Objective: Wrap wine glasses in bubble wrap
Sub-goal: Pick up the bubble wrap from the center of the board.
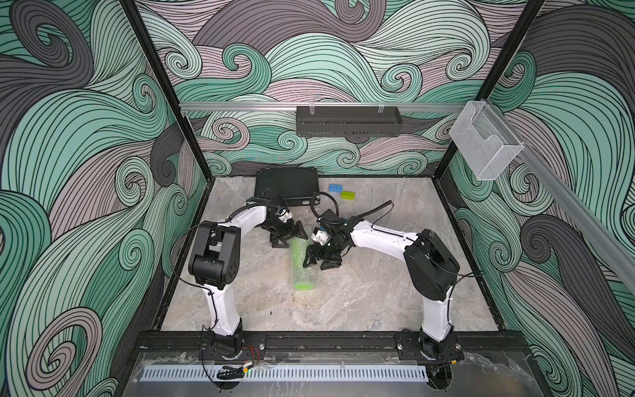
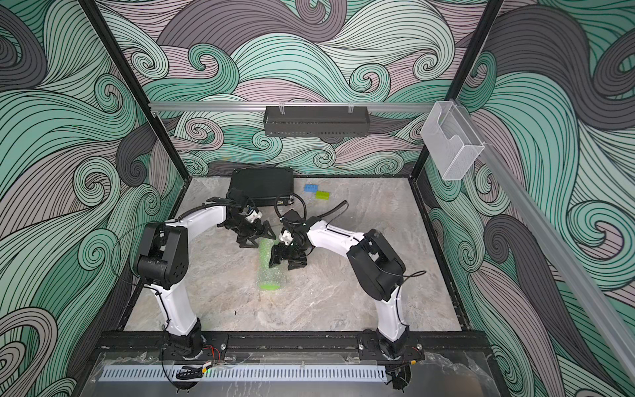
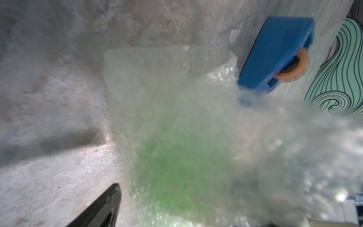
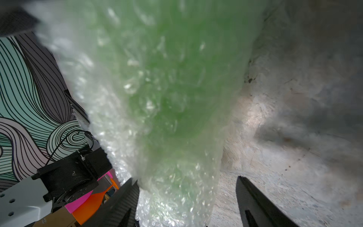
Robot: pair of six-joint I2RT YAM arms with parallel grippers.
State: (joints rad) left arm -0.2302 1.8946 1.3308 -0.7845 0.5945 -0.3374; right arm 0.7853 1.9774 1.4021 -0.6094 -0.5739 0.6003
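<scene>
Left end effector (image 1: pixel 290 239) and right end effector (image 1: pixel 319 263) are released; lift off gently lest the bubble wrap (image 1: pixel 297 261) unroll from the goblet (image 1: pixel 303 285).

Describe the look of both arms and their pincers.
The left arm and right arm match: glossy white shell links between bulky black joint housings, on black base plates. Thin black cables loop along each; a black corrugated hose arcs by the right wrist. The left pincer and right pincer are black, with triangular open-frame fingers of ribbed plastic.
</scene>
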